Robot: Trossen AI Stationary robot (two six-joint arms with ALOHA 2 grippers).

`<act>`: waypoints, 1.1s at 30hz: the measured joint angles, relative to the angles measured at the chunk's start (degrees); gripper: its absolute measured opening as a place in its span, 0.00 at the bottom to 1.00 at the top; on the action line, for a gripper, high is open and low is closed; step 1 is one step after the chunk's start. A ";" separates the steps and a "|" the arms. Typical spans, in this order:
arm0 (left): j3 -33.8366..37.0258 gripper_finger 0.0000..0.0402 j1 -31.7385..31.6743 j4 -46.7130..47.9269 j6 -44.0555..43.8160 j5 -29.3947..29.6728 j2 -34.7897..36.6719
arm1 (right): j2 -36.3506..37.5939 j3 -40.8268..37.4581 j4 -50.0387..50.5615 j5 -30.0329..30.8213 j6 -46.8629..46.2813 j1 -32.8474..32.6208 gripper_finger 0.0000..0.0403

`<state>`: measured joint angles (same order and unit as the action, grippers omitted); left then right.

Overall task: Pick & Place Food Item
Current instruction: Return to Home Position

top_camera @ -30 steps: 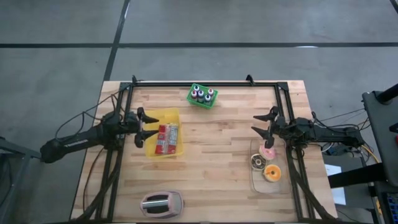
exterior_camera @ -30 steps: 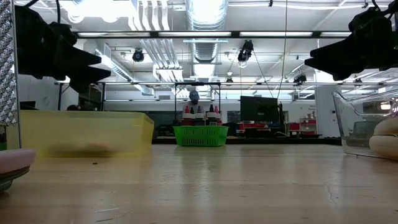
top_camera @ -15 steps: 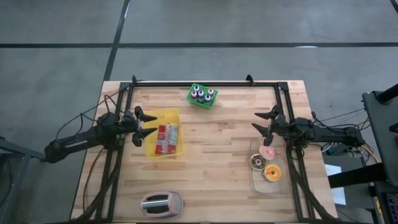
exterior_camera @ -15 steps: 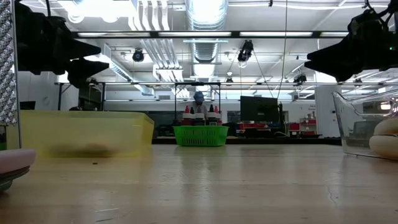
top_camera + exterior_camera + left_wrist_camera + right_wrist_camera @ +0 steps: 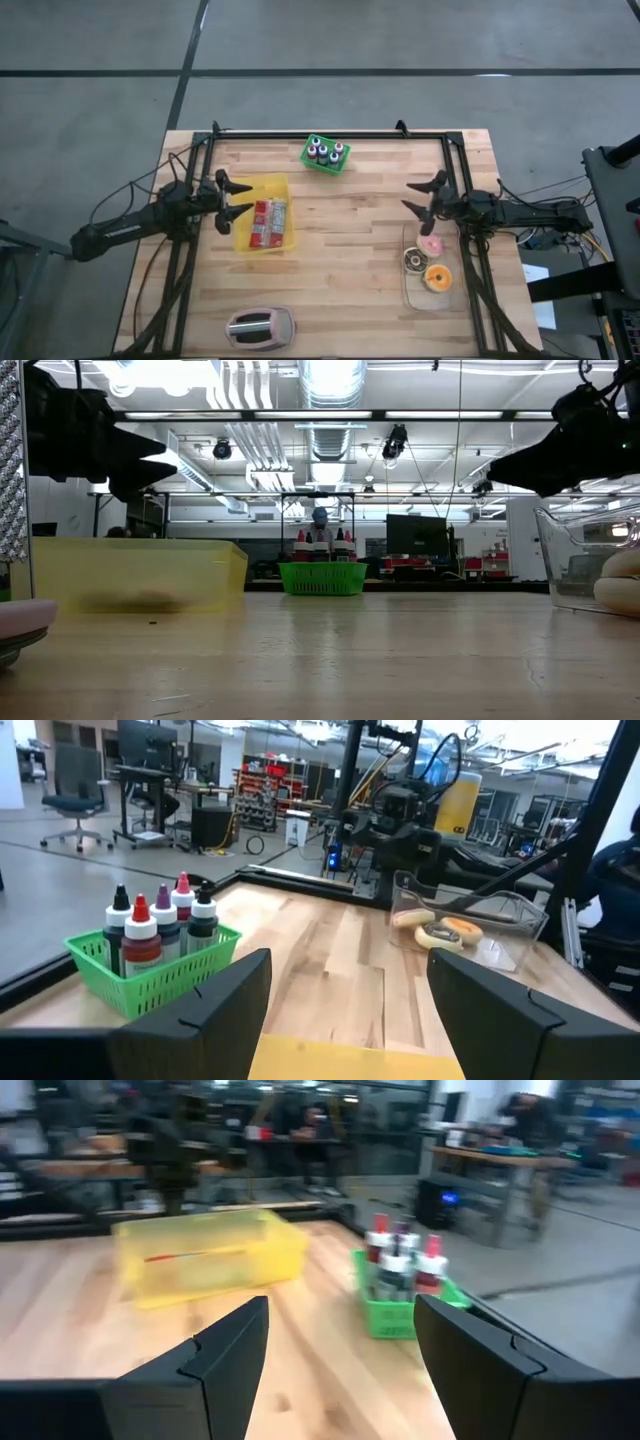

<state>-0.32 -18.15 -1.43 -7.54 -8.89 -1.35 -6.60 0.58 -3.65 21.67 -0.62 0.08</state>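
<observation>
A clear tray (image 5: pixel 412 288) at the table's right holds a pink doughnut (image 5: pixel 429 245), a dark doughnut (image 5: pixel 413 261) and an orange doughnut (image 5: pixel 437 277). A yellow bin (image 5: pixel 262 190) at the left holds red packets (image 5: pixel 266 222). My left gripper (image 5: pixel 237 197) is open and empty, high over the yellow bin's left rim. My right gripper (image 5: pixel 420 197) is open and empty, above the table just beyond the clear tray's far end. In the left wrist view the open fingers frame bare table left of the tray (image 5: pixel 470 925); in the right wrist view they frame bare table right of the yellow bin (image 5: pixel 205 1252).
A green basket (image 5: pixel 326 154) of small bottles stands at the far middle of the table. A pink toaster (image 5: pixel 260 327) sits at the near edge. A black frame (image 5: pixel 330 135) runs along the table's far edge and sides. Bare wood lies between bin and tray.
My left gripper has risen a little. My right gripper has swung slightly, its view blurred. Both stay open and empty. Nothing on the table has moved.
</observation>
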 joint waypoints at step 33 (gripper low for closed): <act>0.00 0.68 0.13 -0.02 -1.28 -0.67 -2.50 | 0.10 -0.02 0.39 -5.68 1.22 -1.34 0.61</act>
<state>-0.32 -18.02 -1.45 -8.82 -9.56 -3.86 -6.50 0.56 -3.27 15.99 0.60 -1.26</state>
